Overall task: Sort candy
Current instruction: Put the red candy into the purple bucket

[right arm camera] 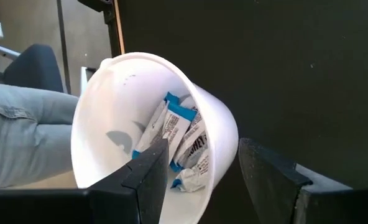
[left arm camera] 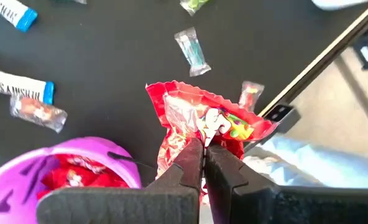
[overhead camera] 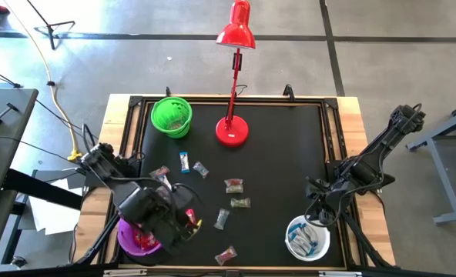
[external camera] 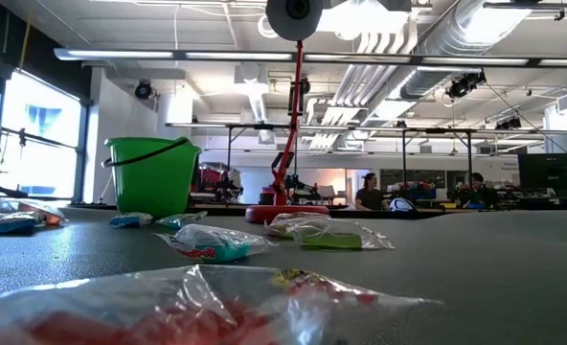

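Observation:
My left gripper (left arm camera: 204, 146) is shut on a red-wrapped candy (left arm camera: 199, 118), held above the table's near left part, beside the purple bowl (left arm camera: 103, 155). That bowl holds more red candy (left arm camera: 72, 174). Several loose candies lie on the black mat, among them blue-and-white ones (left arm camera: 19, 84) and clear ones (overhead camera: 233, 185) (overhead camera: 222, 219). At the near right, my right gripper (right arm camera: 202, 171) hangs open over the white bowl (right arm camera: 109, 106), which holds blue-and-white candy (right arm camera: 178, 134). A green bowl (overhead camera: 171, 115) stands at the far left. My left gripper pinches the red candy by one edge of its crinkled wrapper (left arm camera: 204, 134) between its two fingertips. The fingers come from above, pointing steeply down. The candy spreads out below the tips, lifted clear of the mat, next to the purple bowl's rim.
A red desk lamp (overhead camera: 232, 131) stands at the far middle of the mat, its head reaching beyond the far edge. A raised black frame (overhead camera: 332, 138) borders the mat. A person's leg in jeans (right arm camera: 28, 137) is beside the table near the white bowl.

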`<state>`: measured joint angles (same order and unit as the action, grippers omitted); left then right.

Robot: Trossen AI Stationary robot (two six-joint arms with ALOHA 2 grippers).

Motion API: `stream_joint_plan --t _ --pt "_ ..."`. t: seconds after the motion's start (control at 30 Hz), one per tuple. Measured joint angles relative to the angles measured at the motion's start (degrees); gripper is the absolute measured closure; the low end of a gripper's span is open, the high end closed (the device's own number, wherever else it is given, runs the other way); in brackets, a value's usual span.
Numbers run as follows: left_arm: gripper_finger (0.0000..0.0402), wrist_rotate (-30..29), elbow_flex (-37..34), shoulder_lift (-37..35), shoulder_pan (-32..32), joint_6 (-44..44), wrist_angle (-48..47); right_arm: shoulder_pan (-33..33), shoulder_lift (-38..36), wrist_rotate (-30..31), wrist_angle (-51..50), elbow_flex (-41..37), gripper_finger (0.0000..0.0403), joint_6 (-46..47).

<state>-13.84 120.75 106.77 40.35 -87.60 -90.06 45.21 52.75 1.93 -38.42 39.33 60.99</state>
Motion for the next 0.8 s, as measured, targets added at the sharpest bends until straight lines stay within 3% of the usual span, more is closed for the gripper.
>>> stream_joint_plan --t 0.3,0.8 --pt "0.0401 3.1 0.0 -1.8 0.2 4.4 0.0 0.0 0.0 0.0 -0.4 0.0 0.0211 -1.5" --pt "0.0401 6.7 -0.1 -5.4 -0.2 33.5 0.0 0.0 0.0 -0.5 -2.5 0.0 0.0211 -3.0"
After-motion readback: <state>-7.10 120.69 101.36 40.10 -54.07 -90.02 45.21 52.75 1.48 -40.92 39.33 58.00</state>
